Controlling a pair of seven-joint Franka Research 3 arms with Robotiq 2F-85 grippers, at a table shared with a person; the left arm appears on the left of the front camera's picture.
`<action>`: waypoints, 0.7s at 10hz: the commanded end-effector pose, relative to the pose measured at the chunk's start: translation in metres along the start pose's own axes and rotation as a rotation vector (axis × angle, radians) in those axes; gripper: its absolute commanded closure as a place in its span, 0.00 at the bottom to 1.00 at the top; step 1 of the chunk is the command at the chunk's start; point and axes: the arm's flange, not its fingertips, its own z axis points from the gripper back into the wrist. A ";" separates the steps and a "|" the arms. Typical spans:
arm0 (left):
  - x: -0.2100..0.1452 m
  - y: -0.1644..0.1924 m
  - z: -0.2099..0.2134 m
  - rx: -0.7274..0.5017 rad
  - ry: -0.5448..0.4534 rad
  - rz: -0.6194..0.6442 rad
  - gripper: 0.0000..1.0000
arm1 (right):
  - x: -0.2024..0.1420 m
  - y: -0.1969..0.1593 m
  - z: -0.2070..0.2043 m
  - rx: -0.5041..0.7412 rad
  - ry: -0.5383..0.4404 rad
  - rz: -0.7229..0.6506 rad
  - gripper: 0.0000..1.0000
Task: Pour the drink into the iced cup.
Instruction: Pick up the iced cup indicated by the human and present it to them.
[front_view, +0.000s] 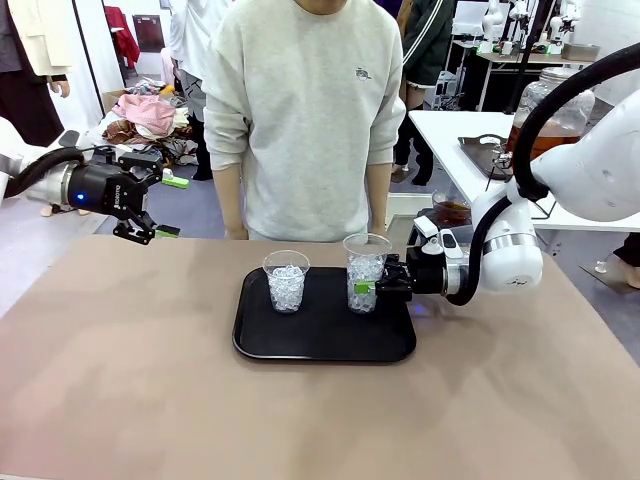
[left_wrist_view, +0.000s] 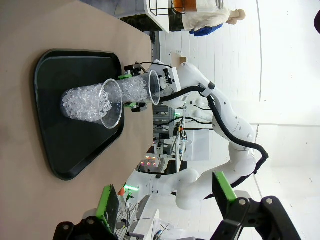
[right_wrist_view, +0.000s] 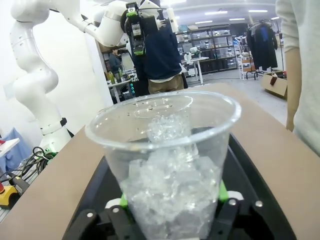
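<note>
Two clear plastic cups full of ice stand on a black tray (front_view: 320, 335). My right gripper (front_view: 372, 287) is shut on the right iced cup (front_view: 365, 270), its green pads pressed to both sides low on the cup (right_wrist_view: 170, 150), which stands upright on the tray. The other iced cup (front_view: 286, 281) stands free to its left. A clear cup of amber-brown drink (front_view: 451, 211) sits behind my right arm, past the table's far edge. My left gripper (front_view: 140, 215) hangs open and empty above the table's far left corner, facing the tray (left_wrist_view: 65, 150) from a distance.
A person in a pale sweatshirt (front_view: 310, 100) stands at the far edge just behind the tray, arms down. A big glass jar of amber liquid (front_view: 560, 110) stands on a white side table at the back right. Bare brown tabletop (front_view: 120, 380) surrounds the tray.
</note>
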 end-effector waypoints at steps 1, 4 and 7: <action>-0.001 0.000 0.001 -0.002 -0.001 0.000 0.00 | 0.004 -0.006 -0.003 -0.008 0.005 -0.002 0.47; -0.001 0.000 0.001 -0.002 -0.001 0.000 0.00 | 0.013 -0.001 -0.002 0.022 0.002 -0.009 0.47; -0.001 0.000 0.001 -0.002 -0.001 0.000 0.00 | 0.050 -0.002 0.007 0.049 -0.001 0.079 0.47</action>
